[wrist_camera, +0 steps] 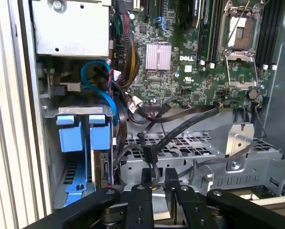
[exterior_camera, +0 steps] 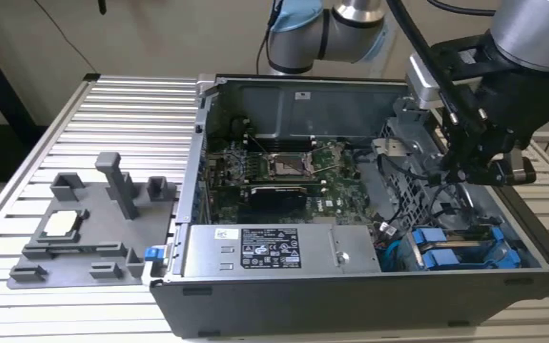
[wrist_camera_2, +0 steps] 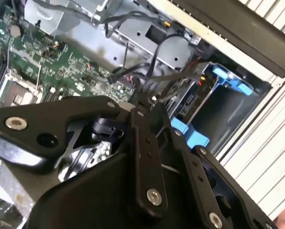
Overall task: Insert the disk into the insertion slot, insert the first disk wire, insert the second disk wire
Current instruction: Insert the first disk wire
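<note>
Gripper (wrist_camera: 158,175): nearly closed, pinched black wire (wrist_camera: 148,155)
Wire: limp, light; best held behind plug
Disk (wrist_camera: 69,136): looked seated in slot (wrist_camera: 47,112)

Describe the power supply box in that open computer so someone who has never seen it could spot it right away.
Find the open computer case on the ribbed metal table. In the exterior view, a long grey metal box lies inside along the case's near wall, in front of the green circuit board. It alone carries a large black label on its top face.
</note>
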You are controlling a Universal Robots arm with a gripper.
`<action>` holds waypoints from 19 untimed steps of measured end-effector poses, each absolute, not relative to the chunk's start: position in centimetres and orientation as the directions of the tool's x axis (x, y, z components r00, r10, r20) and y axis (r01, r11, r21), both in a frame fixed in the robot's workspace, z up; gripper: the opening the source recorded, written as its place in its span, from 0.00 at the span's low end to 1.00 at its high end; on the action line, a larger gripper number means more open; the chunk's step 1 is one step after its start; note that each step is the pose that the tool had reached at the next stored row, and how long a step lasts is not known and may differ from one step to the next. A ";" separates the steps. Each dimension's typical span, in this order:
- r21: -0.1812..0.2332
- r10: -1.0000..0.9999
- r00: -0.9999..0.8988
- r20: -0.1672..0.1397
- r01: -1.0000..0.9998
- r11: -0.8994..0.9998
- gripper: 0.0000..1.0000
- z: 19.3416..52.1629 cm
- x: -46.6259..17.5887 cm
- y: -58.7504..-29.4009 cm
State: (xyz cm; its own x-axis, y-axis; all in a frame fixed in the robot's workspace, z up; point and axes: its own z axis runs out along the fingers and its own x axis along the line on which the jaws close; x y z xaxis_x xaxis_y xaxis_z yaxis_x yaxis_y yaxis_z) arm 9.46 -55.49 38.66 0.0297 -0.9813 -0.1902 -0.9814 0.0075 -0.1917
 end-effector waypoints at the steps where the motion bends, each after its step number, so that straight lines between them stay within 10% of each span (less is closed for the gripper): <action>1: -0.192 -0.984 0.030 -0.173 -0.981 0.004 0.26 38.7 9.4 -55.4; 5: -0.192 -0.992 0.031 -0.119 -0.981 -0.008 0.26 38.7 9.2 -55.0; 19: -0.220 -0.994 0.035 -0.106 -0.975 -0.010 0.26 39.5 6.6 -54.0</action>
